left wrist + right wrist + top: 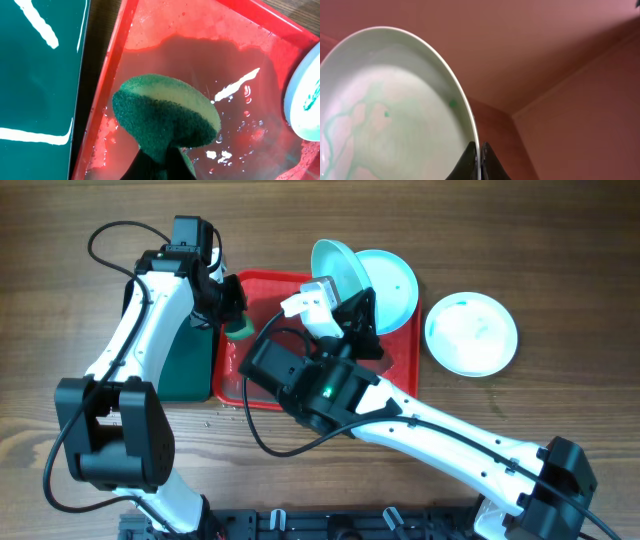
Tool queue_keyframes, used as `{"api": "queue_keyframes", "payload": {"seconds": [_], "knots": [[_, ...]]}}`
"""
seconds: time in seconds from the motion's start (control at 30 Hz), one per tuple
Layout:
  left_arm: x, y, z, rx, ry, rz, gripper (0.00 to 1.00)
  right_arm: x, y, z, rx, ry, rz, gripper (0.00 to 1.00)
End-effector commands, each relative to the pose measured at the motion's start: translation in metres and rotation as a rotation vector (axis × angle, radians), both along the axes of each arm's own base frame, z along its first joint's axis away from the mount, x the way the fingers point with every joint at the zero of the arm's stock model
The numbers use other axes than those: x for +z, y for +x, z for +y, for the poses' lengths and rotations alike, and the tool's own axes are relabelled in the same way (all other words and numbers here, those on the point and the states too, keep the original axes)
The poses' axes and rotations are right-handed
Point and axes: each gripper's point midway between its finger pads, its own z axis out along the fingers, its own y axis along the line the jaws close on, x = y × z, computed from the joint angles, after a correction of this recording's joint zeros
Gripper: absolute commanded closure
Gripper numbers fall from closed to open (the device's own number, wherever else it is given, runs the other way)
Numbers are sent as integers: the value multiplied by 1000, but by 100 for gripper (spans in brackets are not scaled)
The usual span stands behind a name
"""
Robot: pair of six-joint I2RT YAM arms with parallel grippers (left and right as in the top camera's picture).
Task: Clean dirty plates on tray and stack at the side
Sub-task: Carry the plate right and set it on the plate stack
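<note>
The red tray (262, 290) lies at the table's middle, its floor wet. My right gripper (352, 308) is shut on the rim of a pale turquoise plate (335, 265) and holds it tilted on edge above the tray. In the right wrist view the jaws (479, 149) pinch the plate (395, 110), which has teal-green smears. A second turquoise plate (395, 288) lies at the tray's far right corner. A whitish plate (470, 332) lies on the table to the right of the tray. My left gripper (232, 315) is shut on a green sponge (165, 112) over the tray's left part (210, 55).
A dark green tray (185, 360) lies directly left of the red tray and also shows in the left wrist view (35, 75). A plate's edge with teal marks (306, 100) shows at the right of the left wrist view. Bare wooden table (560, 250) surrounds the trays.
</note>
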Motion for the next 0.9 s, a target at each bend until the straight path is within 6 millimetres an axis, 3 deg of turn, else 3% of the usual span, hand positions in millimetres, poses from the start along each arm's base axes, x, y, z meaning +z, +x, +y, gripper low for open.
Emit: {"api": "queue_keyframes", "payload": {"seconds": [0.0, 0.87], "knots": [[0, -1, -3, 9, -22, 5, 96, 19, -2, -2, -17, -47, -42, 96], [0, -1, -2, 9, -22, 3, 96, 21, 0, 3, -13, -44, -45, 96]]}}
